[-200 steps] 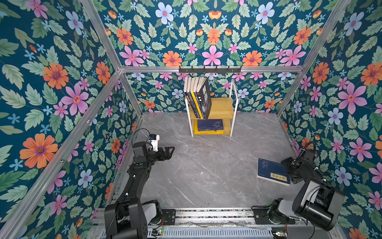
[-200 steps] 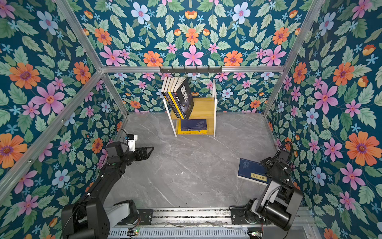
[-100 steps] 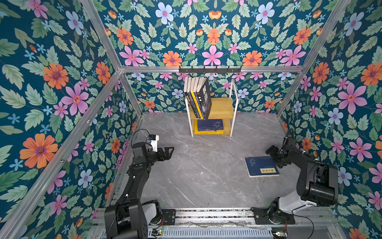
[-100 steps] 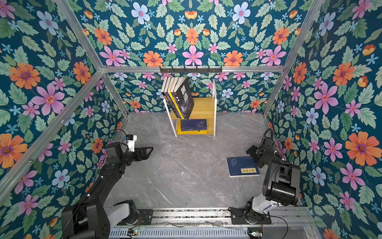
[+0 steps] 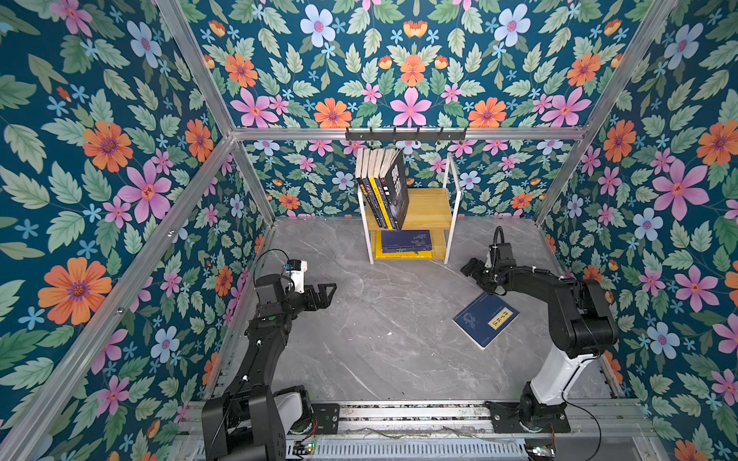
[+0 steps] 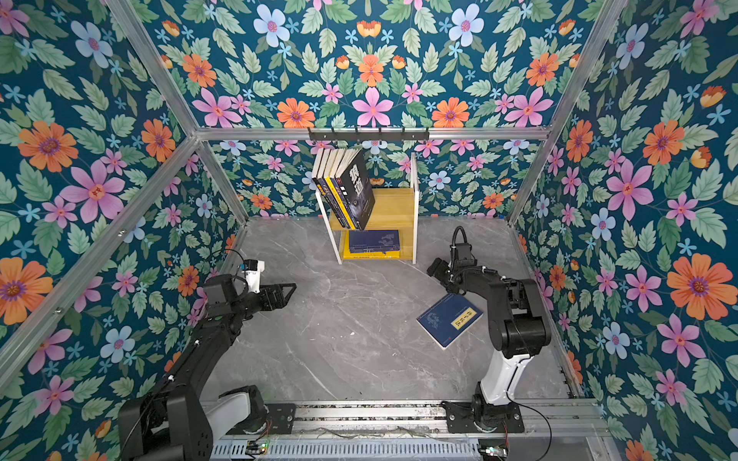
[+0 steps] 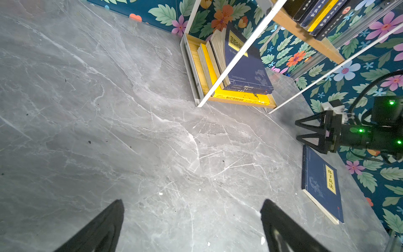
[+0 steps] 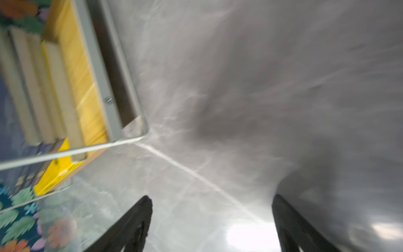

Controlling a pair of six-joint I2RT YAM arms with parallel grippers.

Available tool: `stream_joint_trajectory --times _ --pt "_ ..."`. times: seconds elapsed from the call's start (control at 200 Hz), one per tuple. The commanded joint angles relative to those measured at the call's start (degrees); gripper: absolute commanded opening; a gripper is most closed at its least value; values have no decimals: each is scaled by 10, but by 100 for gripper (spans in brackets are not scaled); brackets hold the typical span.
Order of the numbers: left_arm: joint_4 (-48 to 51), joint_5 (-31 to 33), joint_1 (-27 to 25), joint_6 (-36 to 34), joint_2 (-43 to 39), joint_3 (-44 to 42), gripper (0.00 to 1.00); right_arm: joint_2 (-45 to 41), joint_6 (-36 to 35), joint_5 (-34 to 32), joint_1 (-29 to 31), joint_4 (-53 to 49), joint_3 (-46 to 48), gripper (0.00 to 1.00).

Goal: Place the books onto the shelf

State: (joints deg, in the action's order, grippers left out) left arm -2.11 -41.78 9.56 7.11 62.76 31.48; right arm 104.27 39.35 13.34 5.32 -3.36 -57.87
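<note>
Lying flat on the grey tabletop (image 5: 371, 343) right of centre, the navy book (image 5: 484, 319) has slid inward from the right wall and turned onto a diagonal since a second ago. It is well apart from the shelf (image 5: 430, 207), where the leaning books (image 5: 382, 187) fill the upper board's left end and a flat stack (image 5: 405, 242) lies on the lower. The right arm (image 5: 559, 295) has left the book and swung toward the shelf, its jaws apart and empty just past the book's far corner, while the left arm (image 5: 271, 319) has not moved, jaws spread wide over bare tabletop.
</note>
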Motion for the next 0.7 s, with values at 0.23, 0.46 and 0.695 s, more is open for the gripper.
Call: stream_joint_trajectory --times 0.23,0.46,0.695 --pt "-6 2 -2 -5 -1 4 100 -103 24 -24 -21 -157 23 87" --pt "-6 6 -7 -2 6 2 100 -268 -6 -60 -101 -216 106 89" --pt "-11 4 -9 6 17 3 100 -321 2 -62 -109 -238 196 89"
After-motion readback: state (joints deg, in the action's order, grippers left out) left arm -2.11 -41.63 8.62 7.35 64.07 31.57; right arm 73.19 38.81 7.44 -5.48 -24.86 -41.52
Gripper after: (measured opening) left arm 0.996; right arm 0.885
